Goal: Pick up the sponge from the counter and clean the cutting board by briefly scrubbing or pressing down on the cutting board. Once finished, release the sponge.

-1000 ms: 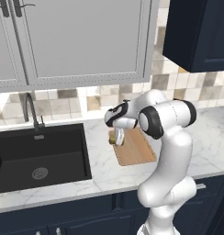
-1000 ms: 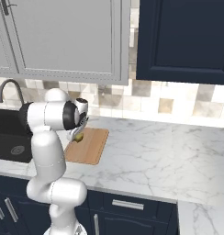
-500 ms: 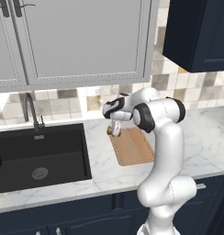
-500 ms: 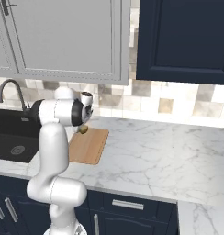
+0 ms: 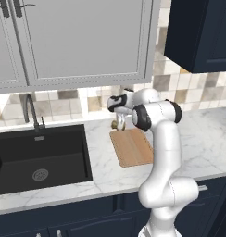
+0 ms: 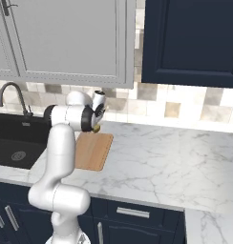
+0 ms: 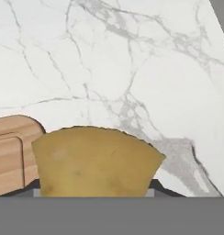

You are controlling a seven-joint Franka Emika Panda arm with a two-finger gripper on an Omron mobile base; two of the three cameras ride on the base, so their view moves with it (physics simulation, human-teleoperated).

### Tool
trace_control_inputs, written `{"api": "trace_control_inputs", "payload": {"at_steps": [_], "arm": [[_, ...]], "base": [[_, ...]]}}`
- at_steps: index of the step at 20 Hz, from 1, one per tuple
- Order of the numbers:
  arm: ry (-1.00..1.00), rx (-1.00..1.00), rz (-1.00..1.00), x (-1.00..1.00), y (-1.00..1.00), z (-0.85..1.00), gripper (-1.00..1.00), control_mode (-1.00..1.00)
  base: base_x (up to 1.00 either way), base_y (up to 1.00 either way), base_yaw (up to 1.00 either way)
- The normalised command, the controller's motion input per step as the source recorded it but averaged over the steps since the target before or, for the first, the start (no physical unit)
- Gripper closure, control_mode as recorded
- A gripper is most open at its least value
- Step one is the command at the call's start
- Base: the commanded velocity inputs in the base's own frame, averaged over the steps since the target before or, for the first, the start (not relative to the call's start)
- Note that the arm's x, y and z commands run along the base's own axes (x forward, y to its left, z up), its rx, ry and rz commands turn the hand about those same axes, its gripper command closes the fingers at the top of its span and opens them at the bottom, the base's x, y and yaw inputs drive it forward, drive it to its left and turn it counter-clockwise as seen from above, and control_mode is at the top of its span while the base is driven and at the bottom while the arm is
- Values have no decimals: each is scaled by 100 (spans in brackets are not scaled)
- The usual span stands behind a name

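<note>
Pinching the sponge (image 7: 93, 161), the claw (image 5: 118, 122) hangs above the cutting board's (image 5: 133, 147) far edge over the counter (image 5: 205, 139).

Light is soft but uneven, with white glare on the backsplash under the cabinets and along the counter. The marble desk (image 6: 175, 157) reads bright; the sink (image 5: 38, 157) and navy cabinets stay dark but legible. Shadows are faint: a dim patch lies on the desk beside the sponge (image 7: 95, 160) in the hand view. That view looks soft and slightly blurred up close; both base views are sharper.
</note>
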Motion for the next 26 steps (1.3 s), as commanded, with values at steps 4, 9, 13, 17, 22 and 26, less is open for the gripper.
{"api": "trace_control_inputs", "payload": {"at_steps": [4, 9, 13, 17, 22, 26], "arm": [[0, 1, -1, 19, -65, -5, 100, -100], [0, 0, -3, 4, -65, -1, 100, -100], [0, 0, -11, -7, -52, 0, 100, -100], [6, 0, -14, -22, -46, 1, 100, -100], [7, 0, -14, -28, -48, 0, 100, -100], [6, 0, -13, -29, -50, 0, 100, -100]], "base": [[0, 0, 0], [0, 0, 0], [0, 0, 0], [0, 0, 0], [0, 0, 0], [0, 0, 0]]}}
